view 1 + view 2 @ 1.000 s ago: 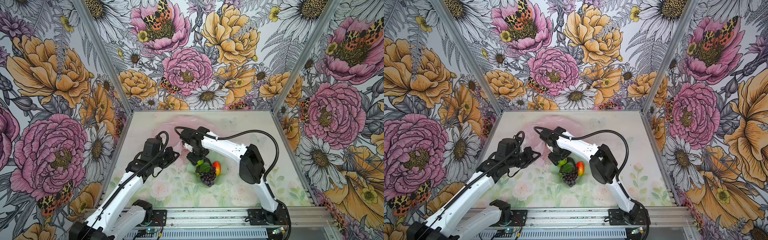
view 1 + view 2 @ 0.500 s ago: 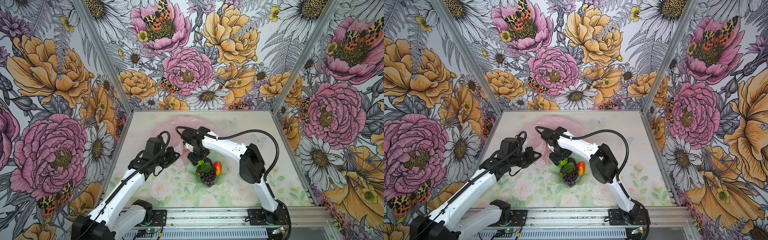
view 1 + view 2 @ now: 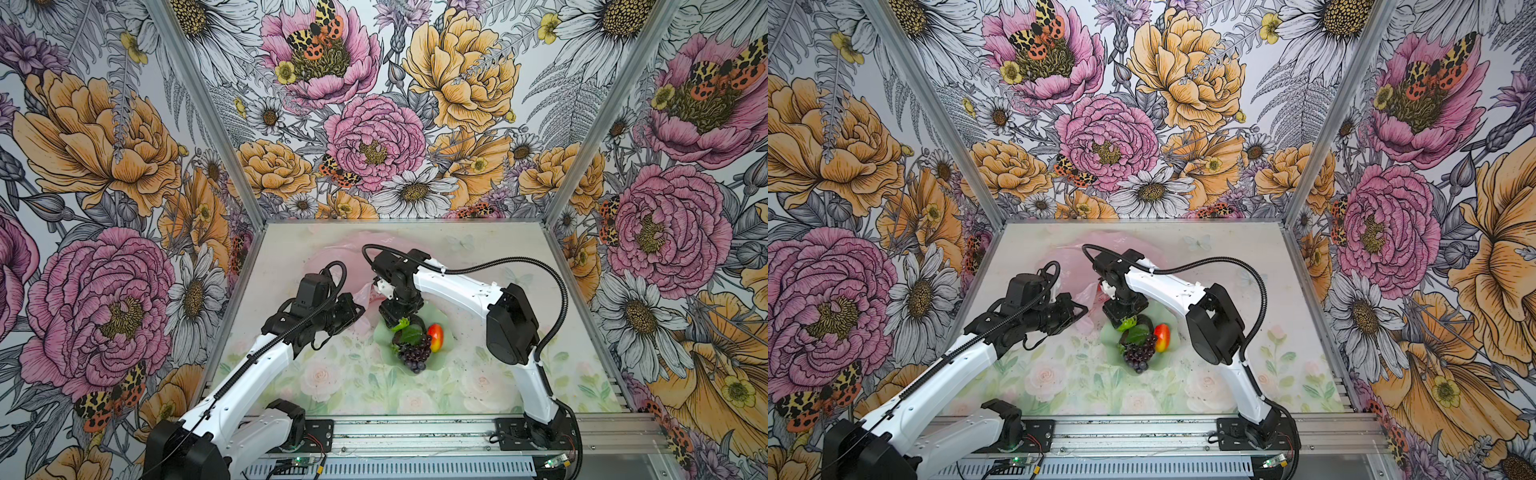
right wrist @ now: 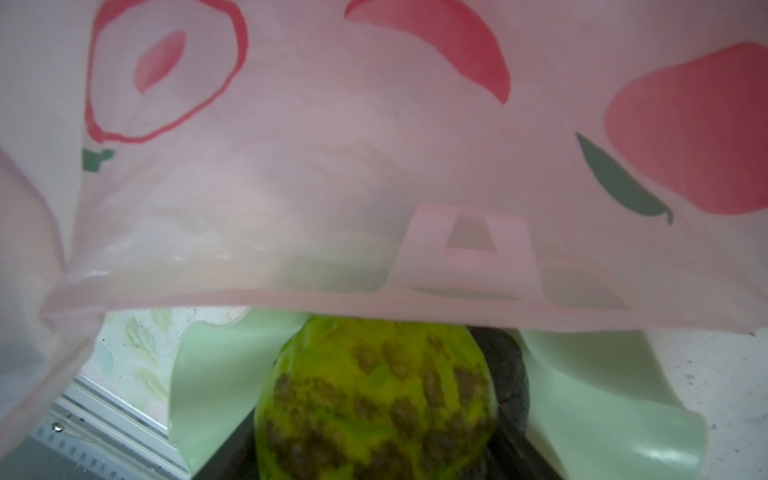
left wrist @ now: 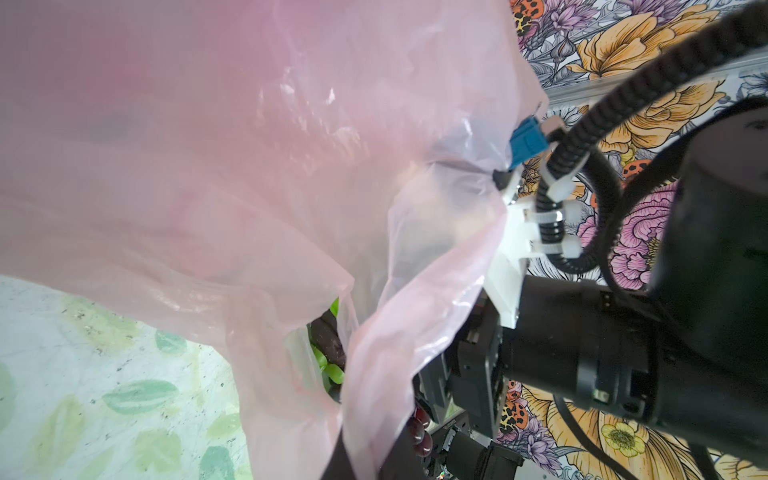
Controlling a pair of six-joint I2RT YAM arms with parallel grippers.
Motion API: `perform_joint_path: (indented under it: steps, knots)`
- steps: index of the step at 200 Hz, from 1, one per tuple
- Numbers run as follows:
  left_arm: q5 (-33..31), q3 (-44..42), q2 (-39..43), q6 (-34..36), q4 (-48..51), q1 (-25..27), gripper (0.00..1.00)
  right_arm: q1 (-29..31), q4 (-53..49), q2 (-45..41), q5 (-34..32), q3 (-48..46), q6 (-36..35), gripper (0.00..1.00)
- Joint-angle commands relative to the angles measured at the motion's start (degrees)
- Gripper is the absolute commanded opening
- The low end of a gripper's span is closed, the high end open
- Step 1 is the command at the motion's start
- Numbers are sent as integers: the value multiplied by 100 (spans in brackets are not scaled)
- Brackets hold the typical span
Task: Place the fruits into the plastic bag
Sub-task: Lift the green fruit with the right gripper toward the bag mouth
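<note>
The left gripper (image 3: 358,309) is pressed together on an edge of the pink plastic bag (image 3: 332,259), just beside the dish (image 3: 442,360). The right gripper (image 3: 400,319) pinches the green fruit (image 4: 374,395) over the dish. The grapes (image 3: 413,354) and 1 orange-red fruit (image 3: 435,336) lie in the dish.

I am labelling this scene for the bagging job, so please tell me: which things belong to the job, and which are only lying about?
Belonging to the job: plastic bag, bumpy green fruit, grape bunch, orange-red fruit.
Only lying about: pale green scalloped dish, floral table mat.
</note>
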State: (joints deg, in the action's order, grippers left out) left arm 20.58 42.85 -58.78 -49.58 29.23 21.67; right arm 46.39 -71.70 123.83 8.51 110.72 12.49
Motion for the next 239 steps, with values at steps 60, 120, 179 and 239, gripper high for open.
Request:
perform_joint_path:
  steps: [60,120,179,239]
  knots:
    - [-291,344,-266,-94,-270,239,0,-649,731,-907,994,-582,466,57]
    - [-311,363,-344,-113,-311,314,0,-1381,1753,-1595,2090,-1568,1476,56]
    - [-267,405,-426,-96,-342,333,0,-1993,2705,-2259,2621,-2605,2372,56]
    - [-217,513,-483,-15,-350,358,0,-2372,4141,-3005,2899,-3785,3770,56]
